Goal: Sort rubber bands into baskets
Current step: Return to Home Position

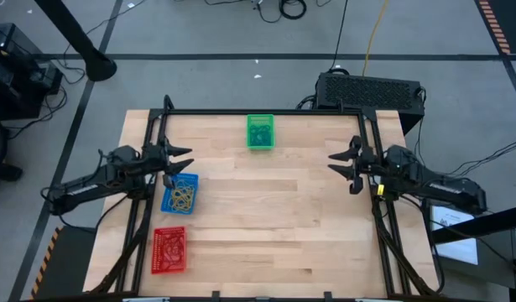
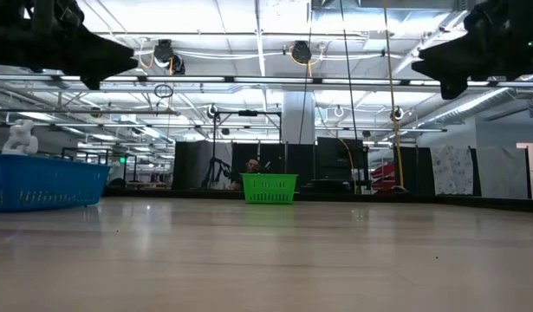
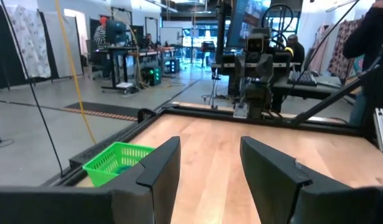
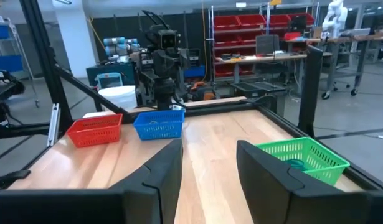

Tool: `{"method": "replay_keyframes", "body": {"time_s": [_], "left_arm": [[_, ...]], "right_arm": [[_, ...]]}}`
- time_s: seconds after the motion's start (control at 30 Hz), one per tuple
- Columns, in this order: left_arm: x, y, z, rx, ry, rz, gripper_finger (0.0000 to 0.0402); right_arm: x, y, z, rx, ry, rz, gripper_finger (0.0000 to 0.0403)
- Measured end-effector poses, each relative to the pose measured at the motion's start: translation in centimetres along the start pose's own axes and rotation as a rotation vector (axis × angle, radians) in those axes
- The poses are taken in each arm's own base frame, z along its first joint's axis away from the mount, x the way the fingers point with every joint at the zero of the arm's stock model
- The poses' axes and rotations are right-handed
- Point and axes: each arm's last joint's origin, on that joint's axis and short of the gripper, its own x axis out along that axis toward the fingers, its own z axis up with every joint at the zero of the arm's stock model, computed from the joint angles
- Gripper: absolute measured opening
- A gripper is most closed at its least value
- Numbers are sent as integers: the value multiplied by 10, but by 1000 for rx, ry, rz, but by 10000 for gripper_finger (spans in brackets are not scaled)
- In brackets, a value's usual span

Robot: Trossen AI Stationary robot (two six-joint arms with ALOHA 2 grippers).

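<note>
Three baskets rest on the wooden table. The green basket (image 1: 259, 132) (image 3: 116, 163) (image 4: 303, 158) is at the far middle, with dark bands in it. The blue basket (image 1: 179, 193) (image 4: 159, 124) is at the left, holding yellow rubber bands (image 1: 184, 198). The red basket (image 1: 169, 249) (image 4: 94, 130), near left, holds red bands. My left gripper (image 1: 187, 159) (image 3: 210, 162) hangs open and level above the table, by the blue basket's far edge. My right gripper (image 1: 331, 163) (image 4: 208, 165) hangs open and level at the table's right side. Nothing is between either pair of fingers.
A black metal frame (image 1: 258, 111) runs along the table's far edge and sides. A large black box (image 1: 368, 88) stands behind the far right corner. The middle of the wooden table (image 1: 274, 210) lies bare between the arms. Beyond the table, people show in the room.
</note>
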Motion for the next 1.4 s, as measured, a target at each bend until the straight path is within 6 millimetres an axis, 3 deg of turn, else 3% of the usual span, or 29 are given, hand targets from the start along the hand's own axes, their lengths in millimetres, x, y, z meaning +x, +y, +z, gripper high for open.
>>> {"method": "replay_keyframes", "body": {"time_s": [0.4,0.7,1.17,1.4], "left_arm": [[2,1,-22,-56,41,4,176],[6,1,-32,-71,-15,0,176],[7,1,-42,-78,58,-18,176],[7,3,-42,-50,60,65,176]], "right_arm": [[-17,1,-4,10,-9,-34,144],[-4,-5,-39,1,-51,-55,144],[-3,-5,-43,42,-21,-51,144],[0,-7,-46,40,14,-82,144]]}}
